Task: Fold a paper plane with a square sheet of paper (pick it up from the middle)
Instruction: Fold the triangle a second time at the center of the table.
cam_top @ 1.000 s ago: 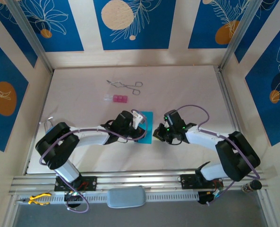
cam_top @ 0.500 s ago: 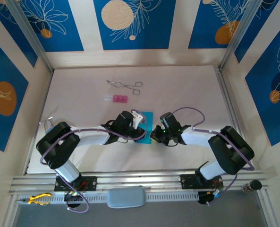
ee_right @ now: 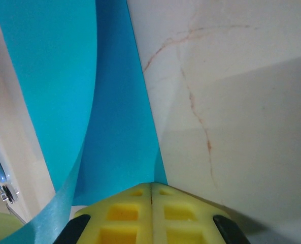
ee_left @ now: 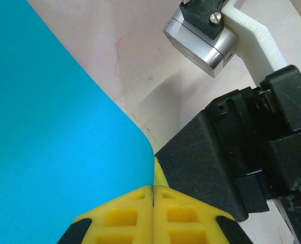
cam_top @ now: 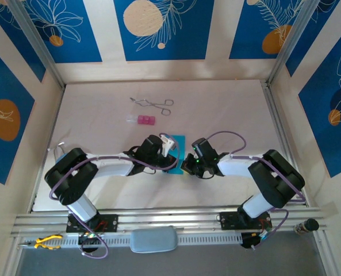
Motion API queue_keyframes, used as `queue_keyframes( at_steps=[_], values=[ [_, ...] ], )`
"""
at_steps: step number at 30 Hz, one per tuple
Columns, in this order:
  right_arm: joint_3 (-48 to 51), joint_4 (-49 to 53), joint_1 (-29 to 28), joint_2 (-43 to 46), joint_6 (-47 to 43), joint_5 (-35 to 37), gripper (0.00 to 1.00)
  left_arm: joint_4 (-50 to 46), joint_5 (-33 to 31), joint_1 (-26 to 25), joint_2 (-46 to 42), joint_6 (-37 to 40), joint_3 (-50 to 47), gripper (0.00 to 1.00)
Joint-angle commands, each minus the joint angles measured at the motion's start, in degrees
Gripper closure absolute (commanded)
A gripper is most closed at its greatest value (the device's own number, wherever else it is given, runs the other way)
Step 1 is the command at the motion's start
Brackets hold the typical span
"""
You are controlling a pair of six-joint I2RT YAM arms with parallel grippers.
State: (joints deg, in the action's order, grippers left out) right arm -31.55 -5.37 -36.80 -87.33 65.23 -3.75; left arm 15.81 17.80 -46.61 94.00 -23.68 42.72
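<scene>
The square sheet of paper (cam_top: 178,143) is cyan and lies mid-table between my two grippers. My left gripper (cam_top: 175,163) is shut on its lifted edge; in the left wrist view the curved sheet (ee_left: 54,127) runs into the closed yellow tips of that gripper (ee_left: 154,187). My right gripper (cam_top: 186,166) is shut, and its black body (ee_left: 226,162) sits just beside the left fingers. In the right wrist view the closed tips of the right gripper (ee_right: 151,184) rest on the flat lower layer of the paper (ee_right: 117,127), while a paler flap (ee_right: 48,76) rises on the left.
Metal forceps (cam_top: 153,104) and a small pink block (cam_top: 145,120) lie farther back on the pale table (cam_top: 233,109). Yellow pliers (cam_top: 43,241) rest by the front rail. Patterned walls enclose the table on three sides.
The right arm has swung left, and its shut gripper has come up against the paper and the left gripper. The left arm has not moved.
</scene>
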Motion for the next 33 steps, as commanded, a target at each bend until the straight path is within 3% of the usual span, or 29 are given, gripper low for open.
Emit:
queue_keyframes(
  at_steps=[1,16,33],
  values=[
    [0.6,6.1,0.3,-1.2,-0.9,3.8,1.0,1.3,-0.4,1.3,0.9,-1.0,1.3,1.0],
    [-5.0,14.2,2.1,-2.5,-8.1,3.7,1.0,-0.3,-0.2,3.7,4.2,0.9,3.4,1.0],
    [-5.5,5.4,0.7,-0.1,-6.6,-2.8,1.0,2.9,1.5,3.7,4.4,-2.8,2.6,1.0]
  ],
)
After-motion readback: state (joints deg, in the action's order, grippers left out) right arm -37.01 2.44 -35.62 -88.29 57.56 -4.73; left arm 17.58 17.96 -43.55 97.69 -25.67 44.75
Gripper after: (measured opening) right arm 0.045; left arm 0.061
